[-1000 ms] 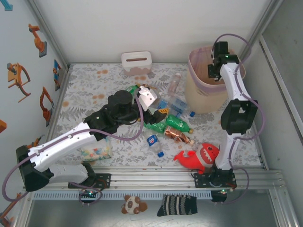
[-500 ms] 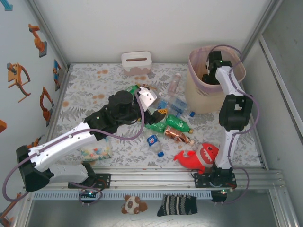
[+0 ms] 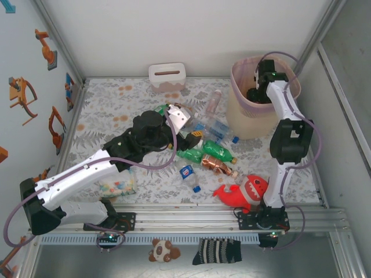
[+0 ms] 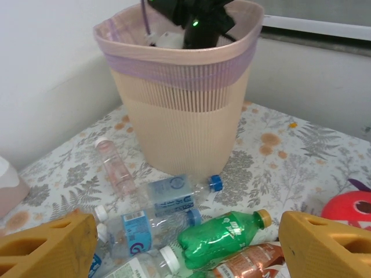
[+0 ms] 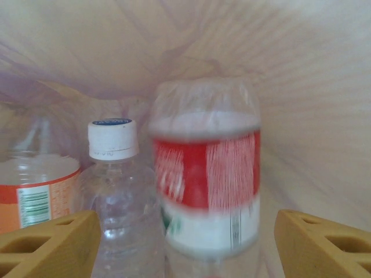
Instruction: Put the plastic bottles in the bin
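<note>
We are holding our right tool [image 5: 186, 240] down inside the bin, its yellow fingers [image 5: 49, 243] standing wide apart. A clear plastic bottle with a red and white label [image 5: 206, 174] is showing blurred between them, touching neither, so we judge that it is dropping free. Beside it a clear bottle with a white cap [image 5: 116, 191] and an orange-labelled clear bottle [image 5: 35, 191] are resting against the pink translucent liner [image 5: 174, 40]. Our left tool [image 4: 188, 246] is hovering wide and empty over the heap on the floral table [image 4: 290, 156], facing the tall cream-beige ribbed bin [image 4: 185, 121]. Under it a green plastic bottle [image 4: 223, 237], a clear bottle with a blue cap [image 4: 177, 194] and a copper-brown bottle [image 4: 249, 263] are lying close together near the bin's foot, outside it. We are taking this as one drop-off in hand, with many bottles left on the table. Next, the right arm is going to need a straight lift clear of rim and liner before swinging away. The left tool is going to need to come down across one bottle's body, probably the green one, without setting its round neighbours rolling.
</note>
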Available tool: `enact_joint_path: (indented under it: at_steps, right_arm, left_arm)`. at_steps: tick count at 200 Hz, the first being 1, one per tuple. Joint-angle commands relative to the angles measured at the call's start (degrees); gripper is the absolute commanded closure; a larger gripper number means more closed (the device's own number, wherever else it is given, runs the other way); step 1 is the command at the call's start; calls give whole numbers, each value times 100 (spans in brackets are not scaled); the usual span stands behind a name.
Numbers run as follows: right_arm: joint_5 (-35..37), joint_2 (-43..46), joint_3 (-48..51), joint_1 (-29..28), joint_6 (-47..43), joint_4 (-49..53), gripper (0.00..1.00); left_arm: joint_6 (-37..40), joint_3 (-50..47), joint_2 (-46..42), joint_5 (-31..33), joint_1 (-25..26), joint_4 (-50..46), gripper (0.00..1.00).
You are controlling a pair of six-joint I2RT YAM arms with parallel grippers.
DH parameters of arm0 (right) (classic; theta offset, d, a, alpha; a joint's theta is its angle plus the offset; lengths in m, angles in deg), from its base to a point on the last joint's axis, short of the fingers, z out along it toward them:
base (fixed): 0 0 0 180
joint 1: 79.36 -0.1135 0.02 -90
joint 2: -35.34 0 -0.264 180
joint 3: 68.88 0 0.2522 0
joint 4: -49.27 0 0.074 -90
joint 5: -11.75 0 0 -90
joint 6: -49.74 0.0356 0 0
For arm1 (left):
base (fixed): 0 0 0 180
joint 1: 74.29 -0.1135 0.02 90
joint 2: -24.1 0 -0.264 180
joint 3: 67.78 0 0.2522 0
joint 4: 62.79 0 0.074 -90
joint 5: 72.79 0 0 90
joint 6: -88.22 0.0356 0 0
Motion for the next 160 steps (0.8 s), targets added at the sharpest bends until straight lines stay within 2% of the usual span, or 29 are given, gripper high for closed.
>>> enact_joint_path:
  at_steps: [1,106,160]
  right_arm:
    - [-141,503,-71,51,139,154,22]
    - [-602,1687,-268,9,407,222,24]
    - [-791,2312,-200,-44,503,276,26]
  left_arm:
    - [-231,-70,-138,265,-73,-78,19]
    - [-946,164,289,275,-475,-791,18]
    - [-1460,160,513,-113,-1079,-1095,19]
